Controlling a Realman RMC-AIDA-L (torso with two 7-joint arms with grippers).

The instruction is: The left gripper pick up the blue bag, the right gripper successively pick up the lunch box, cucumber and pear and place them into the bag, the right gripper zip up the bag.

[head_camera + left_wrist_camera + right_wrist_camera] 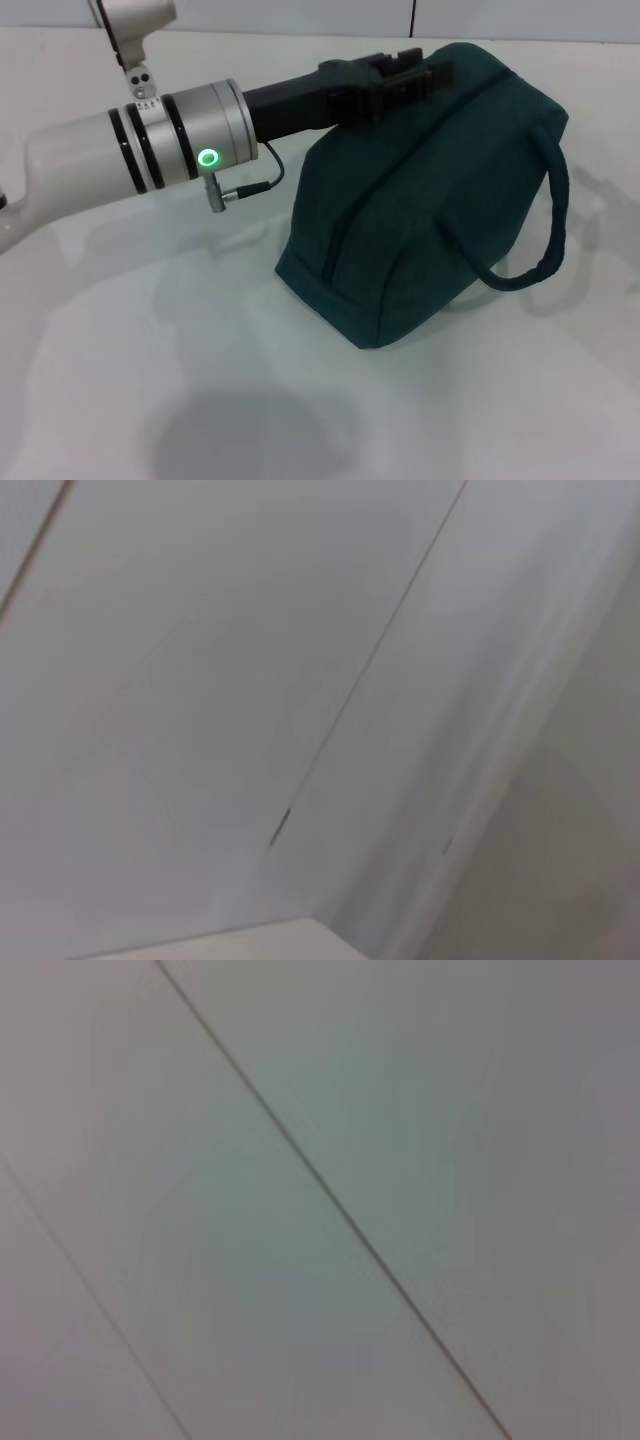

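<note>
The blue bag stands on the white table in the head view, leaning a little. Its zipper seam runs shut along the top and one loop handle hangs down on its right side. My left gripper reaches in from the left and rests against the bag's upper far edge. Its tips merge with the dark fabric. The lunch box, cucumber and pear are out of view. My right gripper shows in no view. Both wrist views show only pale wall panels.
The white table spreads around the bag, with bare surface in front and to the left. A white wall with panel seams runs along the back. My white left forearm crosses the upper left.
</note>
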